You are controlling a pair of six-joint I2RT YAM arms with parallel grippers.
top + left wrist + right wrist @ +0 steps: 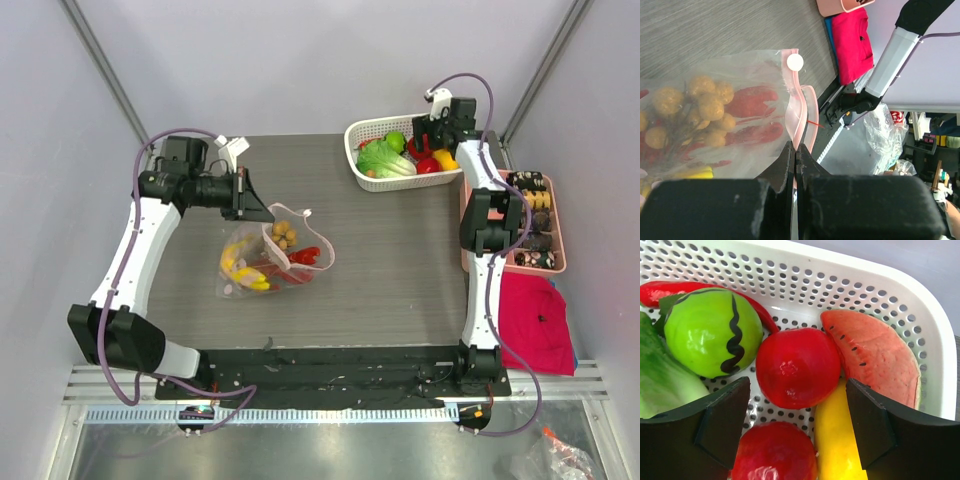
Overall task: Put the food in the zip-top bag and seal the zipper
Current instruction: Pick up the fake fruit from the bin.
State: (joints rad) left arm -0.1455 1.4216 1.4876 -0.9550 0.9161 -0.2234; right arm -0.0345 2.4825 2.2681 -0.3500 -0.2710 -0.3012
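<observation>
Top external view: nearest the arm bases, at 4 o'clock, a red cloth lies just beside the counter's right edge. Toward 9 o'clock from the counter's middle sits the zip-top bag. It already holds yellow bananas, red chilli peppers and a golden berry cluster.

At 10 o'clock the left hand is fully closed, with its two fingers pinching the mouth edge of the bag. In the left wrist view the pinkish zipper runs straight down into the closed fingers, and the two strips of the zipper stand apart above the pinch.

At 3 o'clock a pink tray of dark items rests against the counter's right side. Farthest off, at 1 o'clock, stands the white basket, with a leafy green vegetable at its left end.

The right hand hangs inside the basket with its fingers spread wide and gripping nothing. Beyond its fingertips lies a red round fruit, with the green round fruit at 10 o'clock and a watermelon slice at 2 o'clock.
</observation>
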